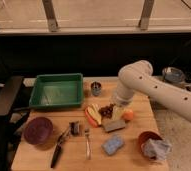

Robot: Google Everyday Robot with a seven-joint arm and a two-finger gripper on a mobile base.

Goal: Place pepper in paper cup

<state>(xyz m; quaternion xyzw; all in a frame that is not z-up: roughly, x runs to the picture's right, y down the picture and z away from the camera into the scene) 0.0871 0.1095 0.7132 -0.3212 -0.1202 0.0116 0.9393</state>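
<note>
The pepper [90, 119] is lying near the table's [39, 158] middle, just left of and in front of the gripper [118, 106]. The gripper is hovering by the dark fruit cluster [107, 110], jaws wide, gripping nothing. The arm's gripper is covering part of it, and the paper cup cannot be made out. Of 2 bowls, the reddish-brown bowl [38, 130] is sitting front left, and the orange bowl [145, 138], front right, is holding crumpled cloth [156, 149].

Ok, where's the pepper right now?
In the camera view the pepper lies centrally on the table, just left of the banana piece; the gripper hangs by the grapes, further right.
</note>
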